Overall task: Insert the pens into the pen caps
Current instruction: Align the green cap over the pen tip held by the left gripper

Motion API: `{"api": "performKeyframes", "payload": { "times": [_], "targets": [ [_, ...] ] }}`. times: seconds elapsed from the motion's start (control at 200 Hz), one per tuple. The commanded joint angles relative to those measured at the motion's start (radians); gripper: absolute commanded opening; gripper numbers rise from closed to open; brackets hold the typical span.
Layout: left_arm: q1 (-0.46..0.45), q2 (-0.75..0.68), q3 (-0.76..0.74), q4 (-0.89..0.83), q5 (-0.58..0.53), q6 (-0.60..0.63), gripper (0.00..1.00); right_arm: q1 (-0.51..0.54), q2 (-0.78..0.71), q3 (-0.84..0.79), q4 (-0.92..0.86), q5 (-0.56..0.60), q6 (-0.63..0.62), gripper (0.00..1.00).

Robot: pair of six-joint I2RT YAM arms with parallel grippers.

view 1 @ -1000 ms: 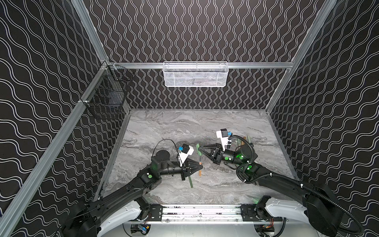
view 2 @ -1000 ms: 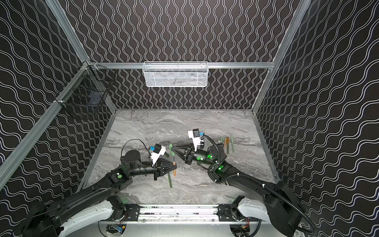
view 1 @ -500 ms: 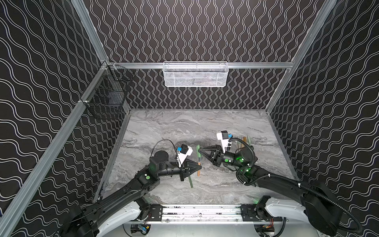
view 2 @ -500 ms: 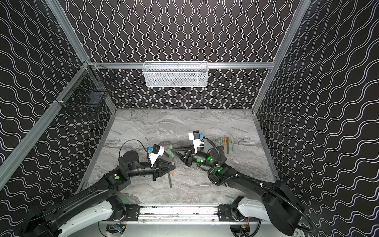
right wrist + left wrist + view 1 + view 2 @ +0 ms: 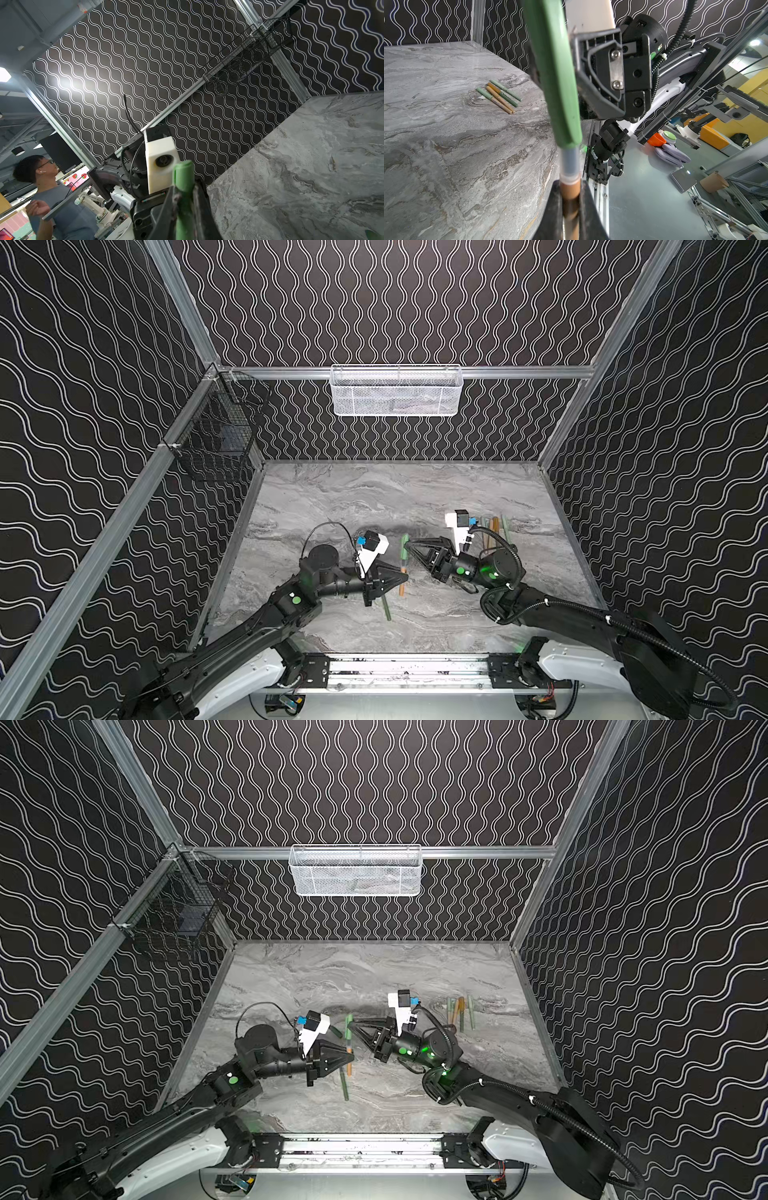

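Marble-patterned table (image 5: 374, 497) fills the floor of the cell. A white mesh basket (image 5: 397, 391) hangs on the back wall and a black wire basket (image 5: 216, 439) on the left wall by the back left corner.

Both arms reach in from the front edge and meet tip to tip over the middle of the table, somewhat nearer the front edge. In both top views the left gripper (image 5: 402, 577) is clenched on an orange pen (image 5: 402, 585) and the right gripper (image 5: 408, 544) is clenched on a green cap (image 5: 404, 549). Pen and cap run in one line, the cap toward the back edge. From above, the joint between them is too small to read.

The left wrist view settles it. The orange pen (image 5: 570, 193) sits between two dark fingers (image 5: 553, 209) with its clear grey neck bare. Its front end is inside the mouth of the green cap (image 5: 560, 83), not pushed home. The right wrist view gives only the far end of the green cap (image 5: 184, 182) sticking out between that gripper's fingers (image 5: 200, 203); the pen is hidden from it.

A cluster of pens (image 5: 460, 1011) lies side by side near the right edge. In a top view the right arm's camera block covers part of it (image 5: 496, 526). The left wrist view shows the cluster of pens (image 5: 499, 97) whole, four in all.

A dark green pen (image 5: 385, 608) lies loose on the table just beside the left gripper, toward the front edge.
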Motion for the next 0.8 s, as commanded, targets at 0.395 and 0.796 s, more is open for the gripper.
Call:
{"api": "performKeyframes", "payload": {
  "times": [0.395, 0.796],
  "targets": [
    [0.0, 0.012, 0.047, 0.118, 0.048, 0.057, 0.0, 0.019, -0.048, 0.038, -0.229, 0.032, -0.102, 0.3],
    [0.0, 0.045, 0.042, 0.162, 0.108, 0.038, 0.0, 0.006, -0.1, 0.161, -0.438, -0.04, -0.224, 0.49]
  ]
}}
